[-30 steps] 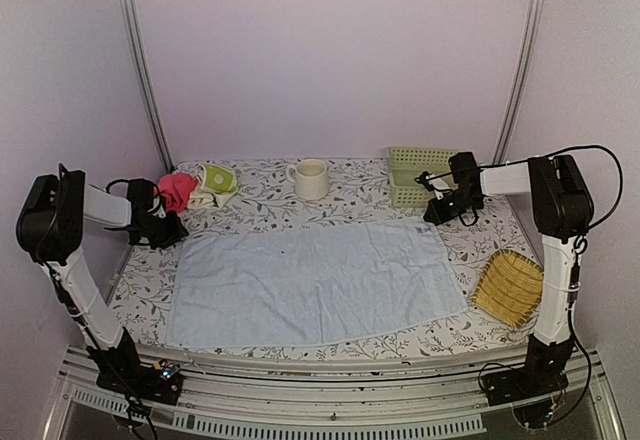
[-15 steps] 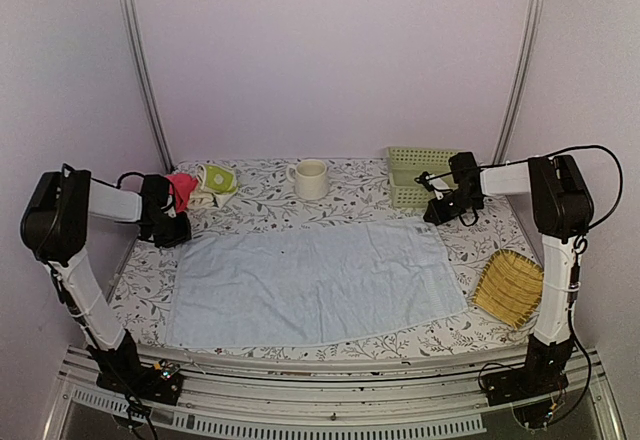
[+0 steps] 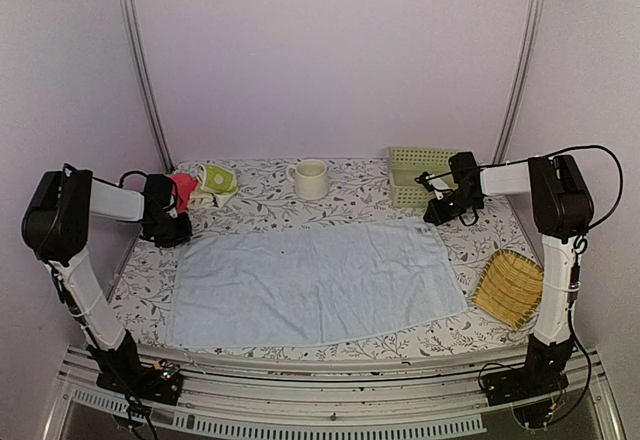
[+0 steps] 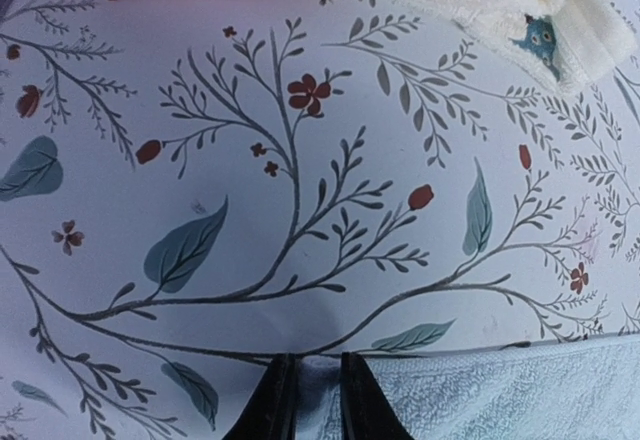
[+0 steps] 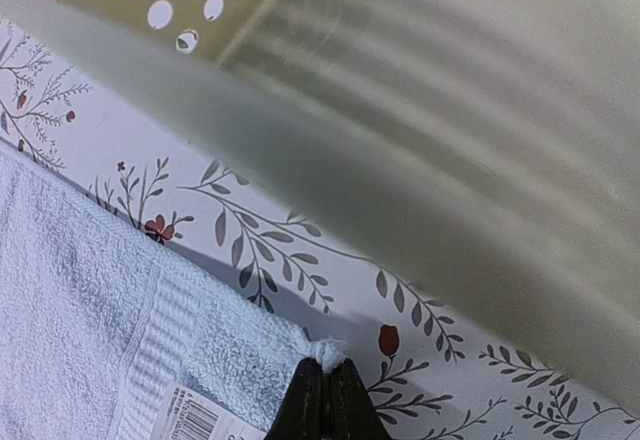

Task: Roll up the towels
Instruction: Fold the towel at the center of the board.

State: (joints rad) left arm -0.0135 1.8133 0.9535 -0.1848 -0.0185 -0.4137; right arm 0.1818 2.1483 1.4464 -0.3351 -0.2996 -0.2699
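On the flowered table (image 3: pixel 470 245), the blue towel (image 3: pixel 315 280) lies spread flat at the centre, long side running left to right. An arm waits at each of its far corners.

At 2 o'clock the right gripper (image 5: pixel 327 400) has its jaws pressed together on the towel's far right corner, near the label, a small nub of terry bunched at the tips. At 10 o'clock the left gripper (image 4: pixel 312 400) sits low on the far left corner. Its jaws stand narrow with cloth showing in the slit between them; whether they bite yet cannot be told.

The small towel (image 3: pixel 215 182), yellow-green and cream, lies crumpled at 11 o'clock beside a pink cloth (image 3: pixel 180 188), not yet rolled. A mug (image 3: pixel 310 178) stands at 12, a green basket (image 3: pixel 420 172) at 1 and a woven tray (image 3: pixel 510 286) at 4.

The blue towel looks light, limp and grippy rather than slick. Held at a single point it would likely sag and crease, so both corners of one edge are the sensible hold. It should be drawn over evenly, or the roll may come out skewed. The thick hem band near the label looks the firmest place to pinch.
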